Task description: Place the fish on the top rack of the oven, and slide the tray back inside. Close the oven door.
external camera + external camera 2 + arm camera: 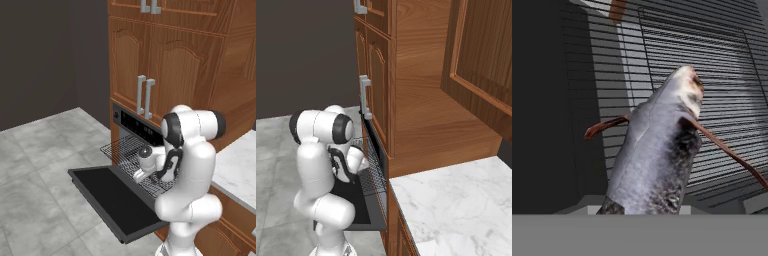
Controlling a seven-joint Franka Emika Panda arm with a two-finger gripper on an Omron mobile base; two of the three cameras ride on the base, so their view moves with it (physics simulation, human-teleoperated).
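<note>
The oven (136,124) has its door (107,197) folded down flat. The top rack (121,149), a black wire grid, is slid partway out over the door. My gripper (136,175) hangs just above the rack's near part, pointing down. In the hand view the grey-brown fish (662,155) rises from the bottom between my hidden fingertips, its pale-tipped end up and thin reddish fins spread, with the rack (712,65) close behind it. My gripper is shut on the fish. From the right base view the rack (374,170) sticks out over the door (353,202).
Wooden cabinet doors with steel handles (145,96) stand above the oven. A marble counter (456,210) lies to the right of it. Open grey tiled floor (40,160) spreads to the left of the door.
</note>
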